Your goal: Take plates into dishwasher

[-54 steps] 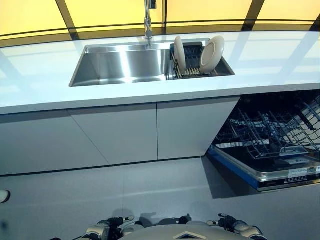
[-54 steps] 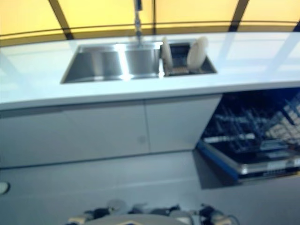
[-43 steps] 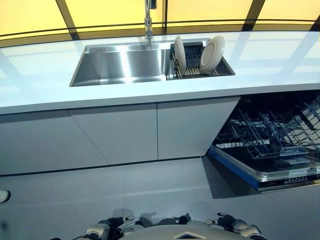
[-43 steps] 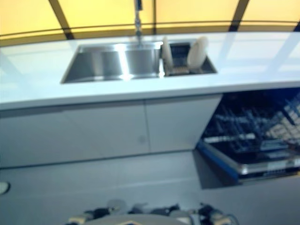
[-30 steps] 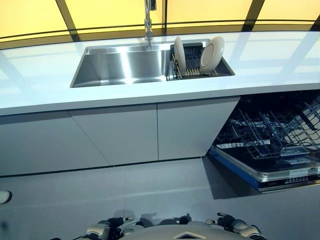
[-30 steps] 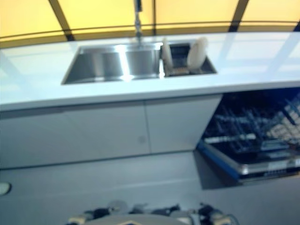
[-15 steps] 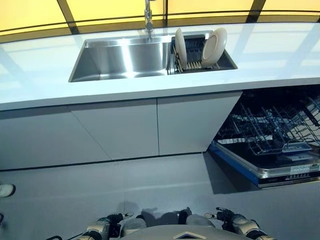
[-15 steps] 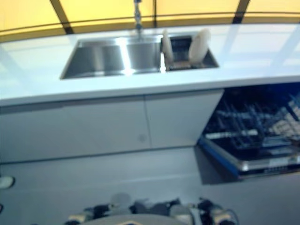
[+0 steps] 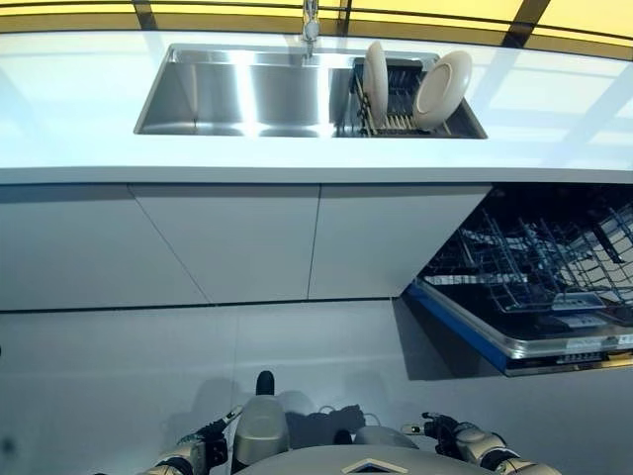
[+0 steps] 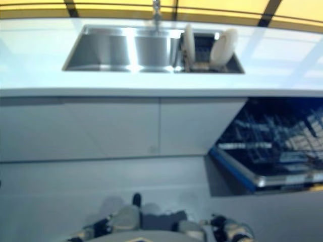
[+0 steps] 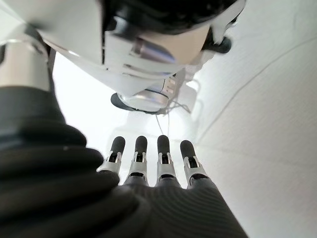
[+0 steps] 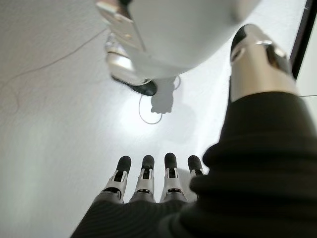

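Observation:
Two white plates stand on edge in a dark dish rack at the right end of the steel sink: one edge-on, one leaning and facing me. The dishwasher stands open under the counter at the right, its wire rack pulled out and showing no plates. My left hand and right hand hang low at my sides, far from the plates. Both have straight fingers pointing at the floor and hold nothing.
The steel sink with its faucet is set in a white counter. White cabinet doors are below it. The dishwasher's lowered door juts over the grey floor at the right.
The whole picture has shifted: the camera has moved closer to the counter and looks down more steeply. The plates, rack and dishwasher have not moved. Both hands stay low.

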Available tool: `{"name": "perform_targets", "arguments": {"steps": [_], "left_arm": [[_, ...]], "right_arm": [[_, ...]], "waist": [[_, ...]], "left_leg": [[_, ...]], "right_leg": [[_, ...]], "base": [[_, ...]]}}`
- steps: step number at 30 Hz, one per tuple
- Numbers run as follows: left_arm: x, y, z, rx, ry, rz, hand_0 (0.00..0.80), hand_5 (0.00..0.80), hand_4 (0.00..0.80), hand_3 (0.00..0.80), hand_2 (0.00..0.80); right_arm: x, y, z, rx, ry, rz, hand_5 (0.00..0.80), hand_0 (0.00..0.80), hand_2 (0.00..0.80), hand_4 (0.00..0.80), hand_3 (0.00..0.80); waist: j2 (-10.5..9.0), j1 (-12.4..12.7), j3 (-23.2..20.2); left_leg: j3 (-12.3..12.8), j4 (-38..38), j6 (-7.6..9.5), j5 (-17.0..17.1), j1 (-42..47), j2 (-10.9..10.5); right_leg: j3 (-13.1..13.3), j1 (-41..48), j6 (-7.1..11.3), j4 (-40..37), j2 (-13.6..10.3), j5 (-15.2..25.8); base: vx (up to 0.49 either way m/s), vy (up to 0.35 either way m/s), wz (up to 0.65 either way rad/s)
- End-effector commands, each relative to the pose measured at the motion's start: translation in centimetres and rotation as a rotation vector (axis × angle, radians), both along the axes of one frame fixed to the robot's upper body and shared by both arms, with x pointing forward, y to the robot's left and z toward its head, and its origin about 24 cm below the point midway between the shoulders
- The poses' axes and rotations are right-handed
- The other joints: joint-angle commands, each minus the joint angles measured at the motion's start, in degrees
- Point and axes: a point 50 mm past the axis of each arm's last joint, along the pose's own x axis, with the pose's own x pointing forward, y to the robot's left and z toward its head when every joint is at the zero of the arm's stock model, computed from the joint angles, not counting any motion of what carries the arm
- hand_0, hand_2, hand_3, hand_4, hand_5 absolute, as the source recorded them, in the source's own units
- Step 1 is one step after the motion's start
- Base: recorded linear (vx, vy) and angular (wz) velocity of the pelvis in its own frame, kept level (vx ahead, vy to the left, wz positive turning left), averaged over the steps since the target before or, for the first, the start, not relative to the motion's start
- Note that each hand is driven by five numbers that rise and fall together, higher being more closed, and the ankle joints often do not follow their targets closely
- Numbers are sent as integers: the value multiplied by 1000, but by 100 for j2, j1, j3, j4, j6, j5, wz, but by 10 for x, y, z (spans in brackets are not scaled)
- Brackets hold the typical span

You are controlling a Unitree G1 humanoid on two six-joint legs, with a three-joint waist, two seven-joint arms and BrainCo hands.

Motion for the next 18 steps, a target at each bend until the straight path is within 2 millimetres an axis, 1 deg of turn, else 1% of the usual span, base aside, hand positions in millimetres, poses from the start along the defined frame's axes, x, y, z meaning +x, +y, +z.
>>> {"name": "perform_targets", "arguments": {"steps": [1, 3, 5, 8, 10, 12, 13, 14, 15, 16, 17, 18], "left_arm": [[-4, -1, -1, 25, 1, -64, 0, 0, 0, 0, 0], [0, 1, 1, 25, -8, -79, 0, 0, 0, 0, 0], [3, 2, 1, 24, -11, -97, 0, 0, 0, 0, 0], [7, 2, 2, 15, -11, -123, 0, 0, 0, 0, 0], [10, 1, 3, 13, -18, -116, 0, 0, 0, 0, 0], [13, 2, 3, 22, -24, -107, 0, 0, 0, 0, 0], [15, 2, 4, 27, -25, -106, 0, 0, 0, 0, 0], [16, 2, 4, 29, -23, -109, 0, 0, 0, 0, 0], [18, 3, 5, 32, -21, -120, 0, 0, 0, 0, 0], [17, 5, 5, 39, -12, -144, 0, 0, 0, 0, 0], [17, 5, 5, 41, -11, -147, 0, 0, 0, 0, 0], [7, 11, 5, 59, 5, -161, 0, 0, 0, 0, 0]], "right_arm": [[-1, 6, -1, 32, -41, 7, 0, 0, 0, 0, 0], [2, 9, 0, 40, -64, 6, 0, 0, 0, 0, 0], [5, 13, 0, 47, -82, 8, 0, 0, 0, 0, 0], [13, 20, 1, 67, -118, 33, 0, 0, 0, 0, 0], [20, 24, 2, 91, -147, 25, 0, 0, 0, 0, 0], [23, 24, 3, 89, -148, 23, 0, 0, 0, 0, 0], [21, 25, 2, 90, -132, 17, 0, 0, 0, 0, 0], [20, 25, 2, 97, -131, 6, 0, 0, 0, 0, 0], [22, 26, 3, 137, -168, -37, 0, 0, 0, 0, 0], [40, 29, 11, 208, -291, -67, 0, 0, 0, 0, 0], [43, 29, 13, 220, -312, -69, 0, 0, 0, 0, 0], [86, 35, 46, 298, -532, -86, 0, 0, 0, 0, 0]], "waist": [[45, 17, -488], [24, -7, -539], [4, -6, -593], [-84, 37, -684], [-113, 39, -706], [-126, 42, -723], [-139, 62, -772], [-147, 73, -791], [-147, 88, -823], [-105, 51, -830], [-99, 42, -830], [31, -180, -737]], "left_leg": [[-53, -469, 171, 292, -406, -161], [-89, -489, 255, 232, -325, -254], [-135, -471, 322, 185, -321, -337], [-151, -283, 433, 43, -457, -490], [-158, -176, 502, -62, -501, -571], [-144, -115, 561, -139, -518, -651], [-110, -134, 612, -150, -542, -718], [-101, -158, 632, -146, -540, -745], [-72, -217, 669, -122, -514, -800], [-143, -258, 736, -148, -399, -857], [-153, -266, 744, -152, -378, -865], [-203, -331, 799, -235, -77, -821]], "right_leg": [[-334, 826, 339, -85, -305, 640], [-371, 725, 409, 22, -413, 841], [-361, 662, 447, 27, -465, 973], [-329, 561, 551, -69, -578, 1223], [-277, 424, 582, -50, -650, 1387], [-222, 388, 587, 35, -727, 1569], [-192, 396, 609, 185, -803, 1838], [-186, 402, 623, 244, -832, 1936], [-174, 373, 666, 463, -863, 2233], [-124, 148, 714, 1108, -878, 2732], [-105, 97, 720, 1219, -877, 2781], [-3, -627, 686, 2346, -735, 2945]], "base": [[229, 97, -22], [205, 94, -6], [160, 69, 11], [97, 48, 3], [63, 73, -3], [72, 105, -6], [46, 95, -9], [40, 90, -10], [77, 107, -8], [74, 98, -4], [163, 176, -6], [135, 153, -3]]}}
